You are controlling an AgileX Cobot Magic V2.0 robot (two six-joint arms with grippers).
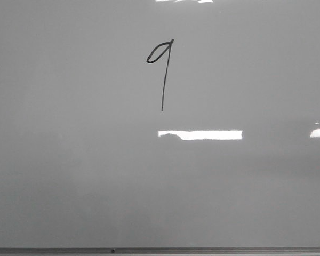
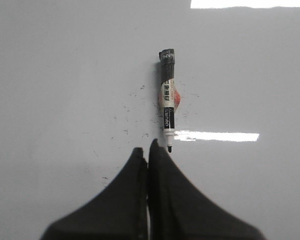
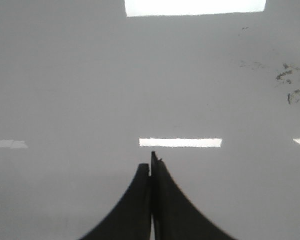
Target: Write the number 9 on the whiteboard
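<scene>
One number 9 (image 1: 161,72) on the whiteboard (image 1: 69,176); marker (image 2: 167,97) apparently lying loose.

The front view looks forward and down over the whiteboard (image 1: 69,176), close enough that the board fills it, its frame strip (image 1: 202,250) at the lower edge. Each wrist view looks along its closed fingers onto the same board from nearer. The left wrist view takes in a marker (image 2: 167,95); the right, smudges (image 3: 294,82). All three share only board and glare.
</scene>
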